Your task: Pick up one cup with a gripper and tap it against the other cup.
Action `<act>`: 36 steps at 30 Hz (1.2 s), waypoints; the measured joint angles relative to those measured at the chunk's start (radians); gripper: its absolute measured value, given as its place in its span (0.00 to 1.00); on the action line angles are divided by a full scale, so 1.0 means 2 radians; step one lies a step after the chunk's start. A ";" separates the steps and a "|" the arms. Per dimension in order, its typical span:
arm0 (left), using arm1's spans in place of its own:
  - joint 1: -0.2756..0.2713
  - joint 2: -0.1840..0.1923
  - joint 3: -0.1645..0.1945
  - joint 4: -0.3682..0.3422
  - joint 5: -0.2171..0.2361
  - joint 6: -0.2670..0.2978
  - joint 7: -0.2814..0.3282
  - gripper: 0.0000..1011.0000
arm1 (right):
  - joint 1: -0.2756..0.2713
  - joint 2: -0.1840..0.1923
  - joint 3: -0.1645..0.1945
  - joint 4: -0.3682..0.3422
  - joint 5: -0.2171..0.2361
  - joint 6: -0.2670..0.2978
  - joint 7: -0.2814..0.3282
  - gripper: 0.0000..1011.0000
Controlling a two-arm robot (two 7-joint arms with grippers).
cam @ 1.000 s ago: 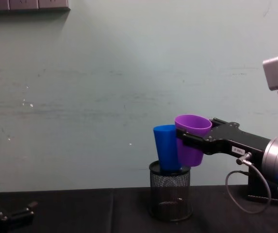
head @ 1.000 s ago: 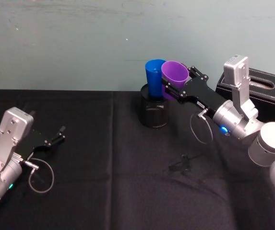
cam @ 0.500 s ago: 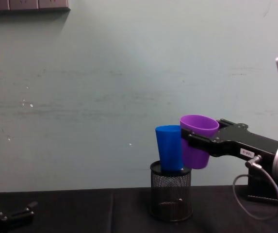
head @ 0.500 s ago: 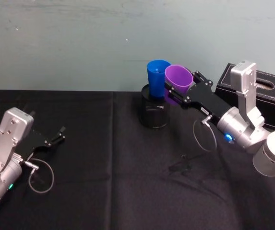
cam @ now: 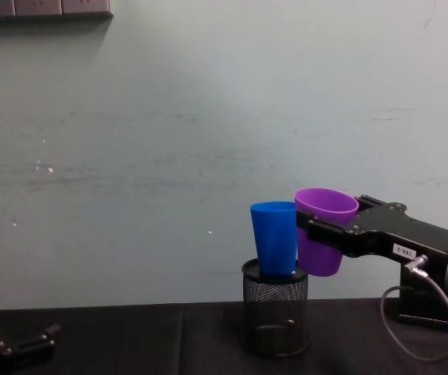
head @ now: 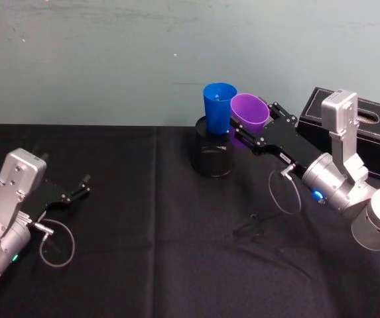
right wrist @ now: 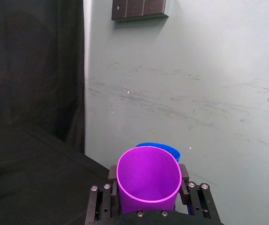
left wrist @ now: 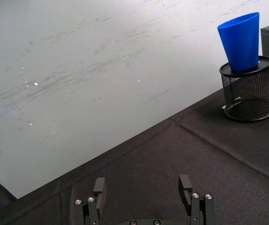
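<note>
purple plastic is what we see first: the purple cup (head: pixel 250 111) hangs in the air just to the right of the mesh pen holder (head: pixel 211 156), above the level of the holder's rim. the right gripper (head: pixel 251 120) is clamped on it, one black finger on each side of the cup's wall below the wide rim, and the cup's mouth opens upward with a slight lean. the arm behind it reaches in from the holder's right, a cable looping under it.

the blue cup (head: pixel 218 106) stands on top of the mesh pen holder, mouth up, all of it rising above the holder's rim. in the chest view the purple cup's side sits right against the blue cup's right side; we cannot tell whether they truly touch or are only just beside each other.

the holder rests on the black cloth (head: pixel 143 252), near the pale green wall (head: pixel 110 59). a black box (head: pixel 369 126) lies well to the holder's right, behind the arm.

far to the holder's left and nearer to us, the left gripper (left wrist: pixel 142 187) rests low over the cloth, its fingers spread apart with nothing between them.
</note>
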 joint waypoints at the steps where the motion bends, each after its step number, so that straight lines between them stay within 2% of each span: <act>1: 0.000 0.000 0.000 0.000 0.000 0.000 0.000 1.00 | 0.000 0.000 0.000 0.000 0.000 0.000 0.000 0.73; 36: 0.000 0.000 0.000 0.000 0.000 0.000 0.000 1.00 | 0.002 -0.001 0.001 0.003 0.001 0.000 0.002 0.73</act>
